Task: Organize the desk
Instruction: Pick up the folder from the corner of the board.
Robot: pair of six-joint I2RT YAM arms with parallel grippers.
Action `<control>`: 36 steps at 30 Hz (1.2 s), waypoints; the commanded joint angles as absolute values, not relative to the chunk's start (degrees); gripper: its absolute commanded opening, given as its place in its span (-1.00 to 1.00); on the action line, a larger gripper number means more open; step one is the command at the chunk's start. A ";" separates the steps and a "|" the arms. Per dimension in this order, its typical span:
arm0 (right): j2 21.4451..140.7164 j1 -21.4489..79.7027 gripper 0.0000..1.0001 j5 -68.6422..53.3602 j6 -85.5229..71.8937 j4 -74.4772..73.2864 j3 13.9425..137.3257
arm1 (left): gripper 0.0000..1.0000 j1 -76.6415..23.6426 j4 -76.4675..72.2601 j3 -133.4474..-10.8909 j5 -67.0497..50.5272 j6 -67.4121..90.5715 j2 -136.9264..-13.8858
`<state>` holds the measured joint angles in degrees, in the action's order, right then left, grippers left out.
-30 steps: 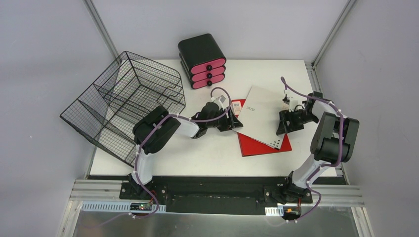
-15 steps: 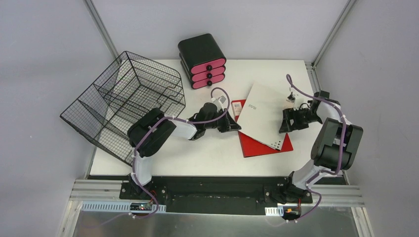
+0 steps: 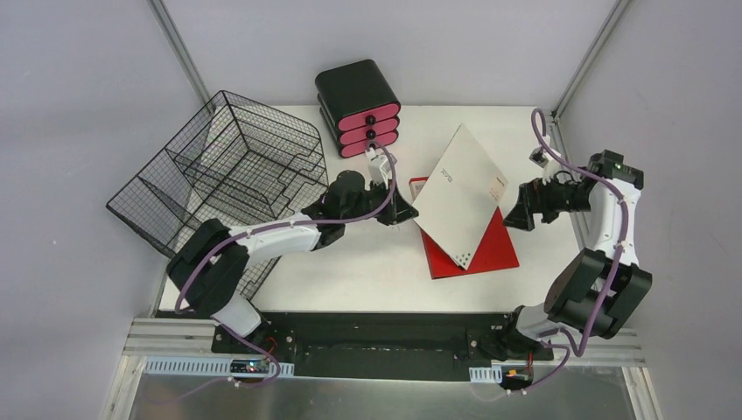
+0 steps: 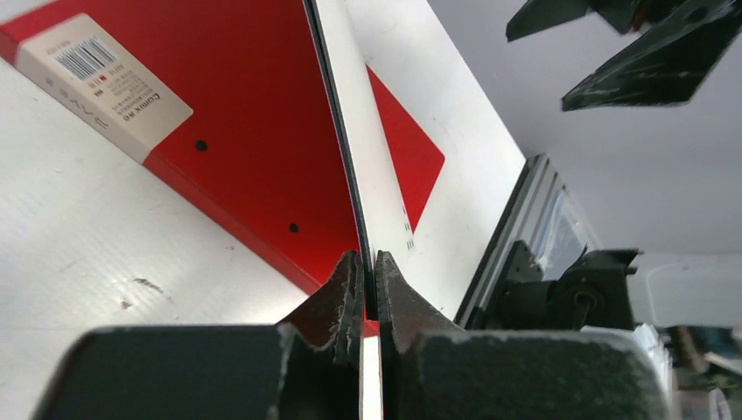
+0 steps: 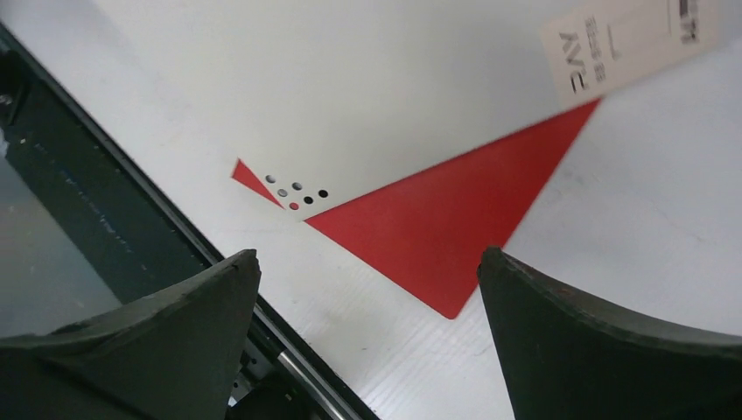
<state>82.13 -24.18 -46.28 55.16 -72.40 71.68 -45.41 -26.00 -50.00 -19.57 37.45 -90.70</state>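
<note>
A white notebook (image 3: 462, 197) stands tilted, its left edge lifted off a red folder (image 3: 481, 252) that lies flat on the desk (image 3: 350, 262). My left gripper (image 3: 398, 213) is shut on that lifted edge. In the left wrist view the gripper (image 4: 368, 271) pinches the notebook's thin dark edge (image 4: 346, 157), with the red folder (image 4: 236, 114) to its left. My right gripper (image 3: 518, 210) hangs open just right of the notebook, not touching it. From the right wrist the gripper (image 5: 367, 262) frames the notebook (image 5: 350, 87) and a folder corner (image 5: 446, 227) over the desk (image 5: 612, 227).
A black drawer unit with pink fronts (image 3: 359, 107) stands at the back of the desk. A large black wire basket (image 3: 219, 179) overhangs the left edge, beside my left arm. The desk's metal-framed front edge (image 5: 131, 236) lies away from my right gripper.
My left gripper shut on the notebook's left edge and raised it, tipping the notebook up. My right gripper opened wide and drew back to the right, away from the notebook.
</note>
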 commanded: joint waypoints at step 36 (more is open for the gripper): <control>96.57 -7.21 0.99 -55.00 86.37 -94.99 108.36 | -1.00 -45.86 -4.22 -40.25 -23.05 -2.49 -57.73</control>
<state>96.33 -8.23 -54.22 80.18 -88.88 104.92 -45.43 -5.52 -41.85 -21.69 0.40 -59.13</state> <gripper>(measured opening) 0.993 0.035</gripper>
